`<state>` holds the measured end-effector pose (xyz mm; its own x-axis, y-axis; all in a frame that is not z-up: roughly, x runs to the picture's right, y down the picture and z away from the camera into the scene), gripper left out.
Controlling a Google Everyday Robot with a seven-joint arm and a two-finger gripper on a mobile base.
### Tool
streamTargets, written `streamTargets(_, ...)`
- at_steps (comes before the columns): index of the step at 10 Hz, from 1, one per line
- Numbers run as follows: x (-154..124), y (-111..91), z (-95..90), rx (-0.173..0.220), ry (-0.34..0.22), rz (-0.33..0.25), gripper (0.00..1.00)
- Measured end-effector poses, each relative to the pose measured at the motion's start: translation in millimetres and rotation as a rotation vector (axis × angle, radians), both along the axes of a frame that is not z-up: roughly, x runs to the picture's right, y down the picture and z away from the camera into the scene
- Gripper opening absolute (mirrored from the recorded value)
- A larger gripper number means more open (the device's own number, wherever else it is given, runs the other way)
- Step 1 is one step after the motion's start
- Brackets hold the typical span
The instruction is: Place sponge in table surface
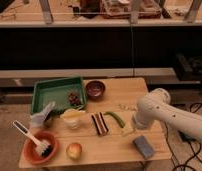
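Tabletop at the step of reaching for the sponge, with positions given from the green tray (51, 95), which sits at the back left of the table surface (121, 87). In front of the tray, by the front edge, stands an orange bowl (40, 146) holding a brush (25, 131). A grey cloth (41, 119) lies between that bowl and the tray's front rim. An apple (74, 150) lies to the front right of the tray. A dark bowl (95, 89) sits just beside the tray's right wall, and a yellow cup (73, 119) just off its front right corner. Farther right of the tray come a striped block (99, 123) and a green vegetable (115, 118). The sponge (143, 146), a blue-grey block, lies flat on the table surface well to the right of the tray, close to the right front corner, with nothing touching it. The gripper (136, 123), at the end of the white arm (166, 114) entering from the right, hangs far right of the tray and apart from the sponge. Whether it is spread or closed cannot be told. Judged from this layout, the sponge is yet to be picked up and the step in hand is the approach. The next move calls for lowering the gripper onto the sponge to grasp it.
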<state>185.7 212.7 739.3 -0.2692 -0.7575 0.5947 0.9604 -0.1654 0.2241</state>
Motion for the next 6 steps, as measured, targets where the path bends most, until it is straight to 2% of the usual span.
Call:
streamTargets(1,0.0,4.6,7.4,-0.008,-0.001,-0.023,0.8)
streamTargets(4,17.7,44.1,40.0,-0.043,0.007,-0.061,0.8)
streamTargets(6,37.4,58.5,47.5,-0.051,0.01,-0.076,0.8)
